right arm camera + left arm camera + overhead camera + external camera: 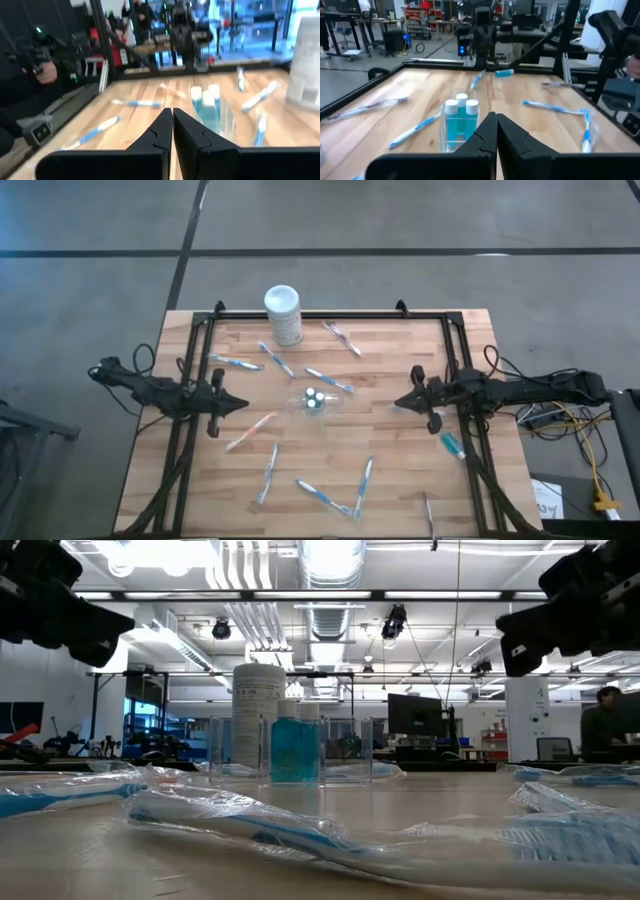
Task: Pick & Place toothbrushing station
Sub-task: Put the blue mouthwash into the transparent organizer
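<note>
Left claw (243, 405) pinched narrow, hovering near the surface's (400, 480) left edge; right claw (397, 404) likewise narrow near the right edge. Station (315, 401) upright at mid-surface between both, well apart from each, holding blue bottles (459, 125).

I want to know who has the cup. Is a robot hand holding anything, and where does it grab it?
Nothing is held. The left gripper and right gripper are both shut on nothing, apart from the clear holder standing between them on the table.
</note>
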Controlling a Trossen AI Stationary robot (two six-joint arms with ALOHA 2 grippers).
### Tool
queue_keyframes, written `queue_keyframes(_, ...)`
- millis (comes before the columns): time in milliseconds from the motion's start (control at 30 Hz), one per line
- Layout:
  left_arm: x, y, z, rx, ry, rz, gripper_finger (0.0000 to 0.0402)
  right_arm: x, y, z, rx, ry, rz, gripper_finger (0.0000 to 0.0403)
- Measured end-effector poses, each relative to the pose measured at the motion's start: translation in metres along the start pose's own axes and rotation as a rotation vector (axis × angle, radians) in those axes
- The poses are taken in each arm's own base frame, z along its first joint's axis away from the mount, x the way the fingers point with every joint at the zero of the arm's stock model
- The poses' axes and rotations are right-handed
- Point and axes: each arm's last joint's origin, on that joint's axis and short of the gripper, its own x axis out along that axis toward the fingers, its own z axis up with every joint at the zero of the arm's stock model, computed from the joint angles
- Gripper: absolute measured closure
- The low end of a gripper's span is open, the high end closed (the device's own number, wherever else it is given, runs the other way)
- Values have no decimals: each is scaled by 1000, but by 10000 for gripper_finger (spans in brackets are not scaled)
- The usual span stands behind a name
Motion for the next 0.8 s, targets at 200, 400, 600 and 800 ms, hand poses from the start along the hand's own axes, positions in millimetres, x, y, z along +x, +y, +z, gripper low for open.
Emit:
queue_keyframes(200,1,0,-1,21,14,-2,397,0,0,-1,15,14,-1,390)
queue_keyframes(400,1,0,-1,10,15,-2,393,0,0,-1,6,8,0,390)
queue_keyframes(600,1,0,-2,8,17,-2,394,0,0,-1,5,7,0,390)
queue_keyframes(800,1,0,-2,10,19,-2,391,0,0,2,45,-2,-1,390)
